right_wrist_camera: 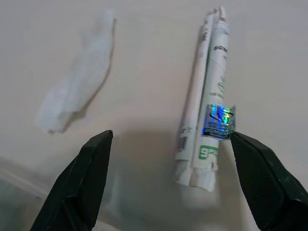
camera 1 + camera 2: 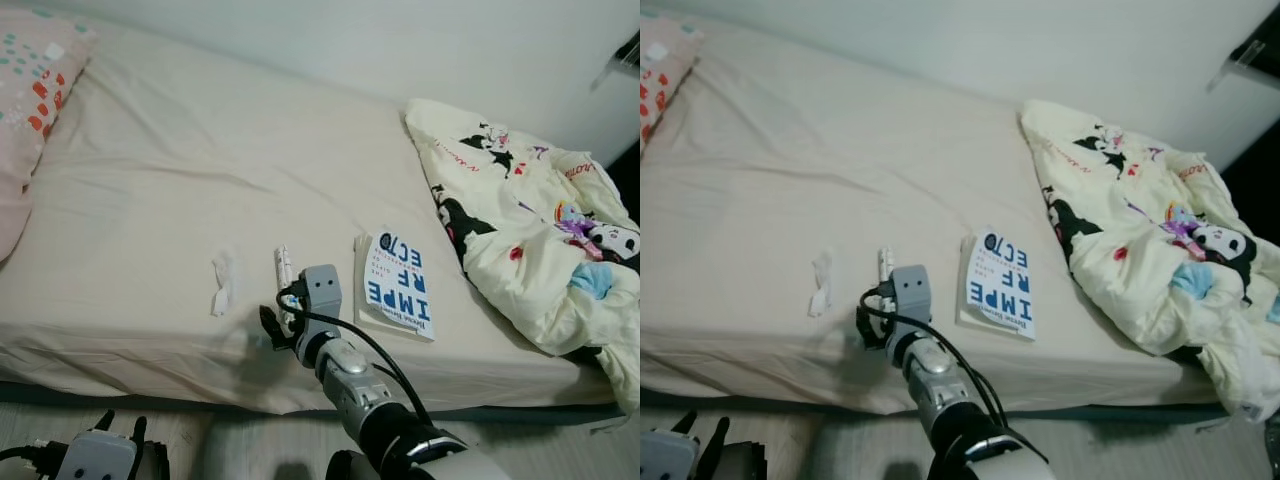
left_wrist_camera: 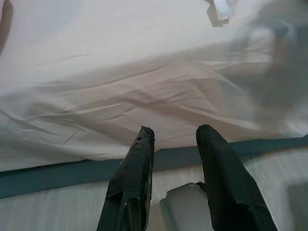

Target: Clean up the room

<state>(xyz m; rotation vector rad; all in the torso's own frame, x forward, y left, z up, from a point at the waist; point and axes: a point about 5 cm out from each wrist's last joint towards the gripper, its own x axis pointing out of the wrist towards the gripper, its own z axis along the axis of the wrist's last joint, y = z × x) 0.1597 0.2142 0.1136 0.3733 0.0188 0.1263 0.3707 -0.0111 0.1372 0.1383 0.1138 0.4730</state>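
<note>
Matt creased cloth bed sheet (image 2: 180, 200), crumpled paper wrapper (image 1: 204, 101) with glossy sticker.

The book (image 2: 397, 284) on the bed shows large blue letters "IMPE", "RF", "ECT"; the rolled wrapper's (image 1: 206, 96) print is only partly readable.

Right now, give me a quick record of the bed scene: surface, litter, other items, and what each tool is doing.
surface: bed with cream sheet
litter: rolled paper wrapper; crumpled tissue beside it
other items: book, rumpled printed quilt, pillow
right tool: open, fingers either side of the wrapper, not closed on it
left tool: open, low by the bed edge, idle
</note>
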